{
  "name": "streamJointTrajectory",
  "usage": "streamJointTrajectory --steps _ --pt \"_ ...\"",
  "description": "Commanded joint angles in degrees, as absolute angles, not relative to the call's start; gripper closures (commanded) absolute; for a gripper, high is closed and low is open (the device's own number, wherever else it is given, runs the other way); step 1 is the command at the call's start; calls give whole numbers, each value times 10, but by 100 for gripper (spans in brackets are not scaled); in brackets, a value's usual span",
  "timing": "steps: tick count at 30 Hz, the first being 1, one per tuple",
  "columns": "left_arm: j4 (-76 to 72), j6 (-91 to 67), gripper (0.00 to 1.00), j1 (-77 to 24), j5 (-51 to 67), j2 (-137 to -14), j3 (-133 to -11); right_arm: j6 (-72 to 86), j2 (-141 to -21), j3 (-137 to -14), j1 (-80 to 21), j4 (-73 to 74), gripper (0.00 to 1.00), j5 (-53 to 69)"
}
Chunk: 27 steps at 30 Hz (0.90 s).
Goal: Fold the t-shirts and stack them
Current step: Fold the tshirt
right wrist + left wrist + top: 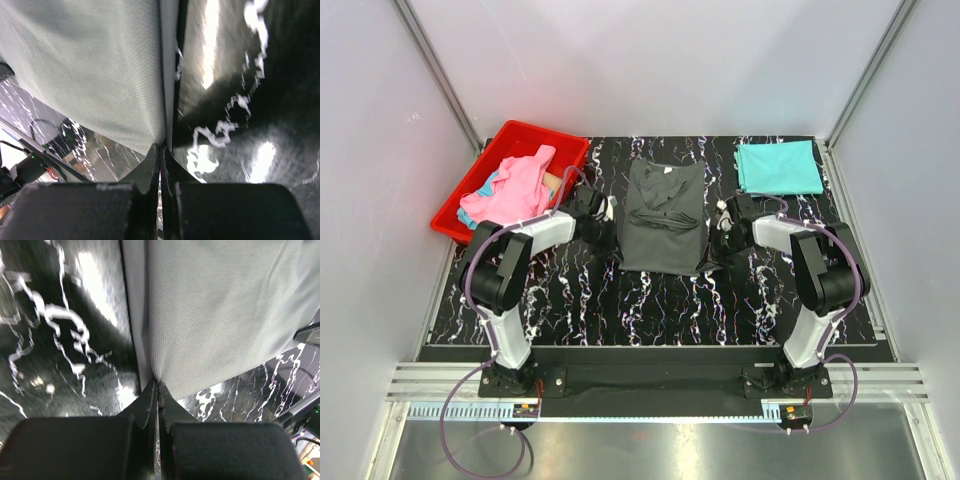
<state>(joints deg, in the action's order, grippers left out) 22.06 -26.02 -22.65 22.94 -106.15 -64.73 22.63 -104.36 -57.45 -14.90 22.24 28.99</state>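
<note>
**Fold in progress, grey shirt.** The dark charcoal grey cloth t-shirt point(663, 215) lies flat and lengthwise at the middle of the black white-veined marble-pattern table point(620, 300), collar at the far end and the sides apparently already turned in. The left gripper point(157, 385) is pinched closed on the shirt's left edge toward the near hem. The right gripper point(161, 147) is pinched closed on the right edge opposite, and each wrist view shows a corner of cloth between the meeting fingertips.

The step in hand looks like a pull of the shirt toward the near table edge. The next move would call for both arms to move together and draw the near end away from the collar at an even pace, so the cloth does not skew.

A folded teal t-shirt point(778, 167) lies at the far right, the likely base of the stack. A crumpled pink t-shirt point(515, 190) waits in the red plastic bin point(550, 133) at far left.

No brand or writing is legible; a pale mark at the grey collar is too small to read.
</note>
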Motion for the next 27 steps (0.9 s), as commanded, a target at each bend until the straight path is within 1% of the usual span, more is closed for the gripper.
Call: streamJointTrajectory --steps 1,15,21,27 --pt "200 -276 100 -235 236 -1016 -618 221 -1004 -556 -151 223 100 272" --pt "175 -319 100 -259 200 -931 -502 238 -924 -453 -152 209 100 255" --pt "173 -350 100 -293 169 -896 -451 266 -881 -410 -156 197 100 266" --pt "173 -384 100 -330 139 -873 -415 288 -855 -387 -171 207 100 252"
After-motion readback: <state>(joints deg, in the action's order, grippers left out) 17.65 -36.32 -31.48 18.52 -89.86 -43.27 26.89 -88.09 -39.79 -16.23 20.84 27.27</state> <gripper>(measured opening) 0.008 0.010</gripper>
